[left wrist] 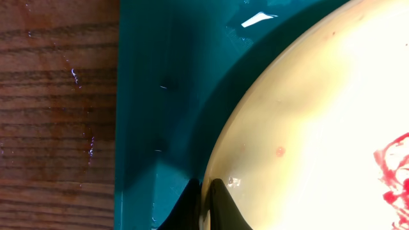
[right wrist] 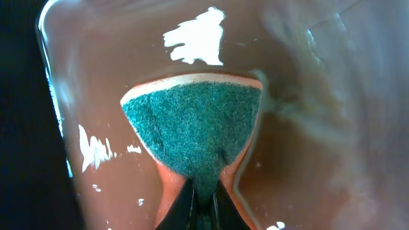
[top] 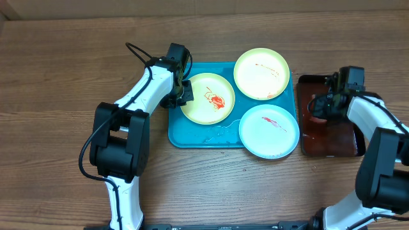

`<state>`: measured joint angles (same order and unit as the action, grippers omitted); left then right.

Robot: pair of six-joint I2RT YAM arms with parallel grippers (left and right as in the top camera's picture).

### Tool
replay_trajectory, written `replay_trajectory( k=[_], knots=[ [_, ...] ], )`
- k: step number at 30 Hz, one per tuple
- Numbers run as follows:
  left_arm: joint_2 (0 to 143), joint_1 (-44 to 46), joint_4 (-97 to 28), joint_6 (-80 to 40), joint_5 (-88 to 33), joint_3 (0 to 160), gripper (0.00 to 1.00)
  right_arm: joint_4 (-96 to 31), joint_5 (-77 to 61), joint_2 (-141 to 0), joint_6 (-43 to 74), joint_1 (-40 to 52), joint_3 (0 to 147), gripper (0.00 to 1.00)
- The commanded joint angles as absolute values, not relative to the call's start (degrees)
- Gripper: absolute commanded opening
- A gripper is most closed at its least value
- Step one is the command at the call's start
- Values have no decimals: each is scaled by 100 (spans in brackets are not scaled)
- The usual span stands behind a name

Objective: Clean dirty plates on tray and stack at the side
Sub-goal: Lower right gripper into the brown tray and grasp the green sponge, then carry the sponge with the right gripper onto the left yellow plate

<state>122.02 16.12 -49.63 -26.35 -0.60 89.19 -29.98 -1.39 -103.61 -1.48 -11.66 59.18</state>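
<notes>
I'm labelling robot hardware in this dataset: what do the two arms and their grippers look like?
Both the left arm and right arm have white, rounded link shells joined by black joint housings. A thin black cable loops along the left arm. The left gripper and right gripper have dark, tapering fingers. No markings are legible.

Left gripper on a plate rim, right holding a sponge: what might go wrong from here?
The left gripper pinches only the thin rim of the sauce-smeared cream plate; lifted, it may tilt or slip out.
The pale blue plate lies close beside it on the turquoise tray; dragging could bump it.
The right gripper holds the sponge by one narrow end, so scrubbing may twist it loose.
</notes>
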Motion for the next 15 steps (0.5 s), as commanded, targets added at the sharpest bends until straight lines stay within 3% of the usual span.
replay_trajectory(
  k=[1, 9, 15],
  knots=[
    [12278, 1616, -4939, -2526, 193, 8833, 4, -2805, -167, -10276, -196, -1214, 5586, 4],
    [12278, 1616, -4939, -2526, 191, 8833, 4, -2659, -370, -10274, -141, -1214, 5339, 4],
    [12278, 1616, -4910, -2521, 193, 8833, 4, -3420, -473, -10221, -21, -1229, 6173, 4]
  ],
)
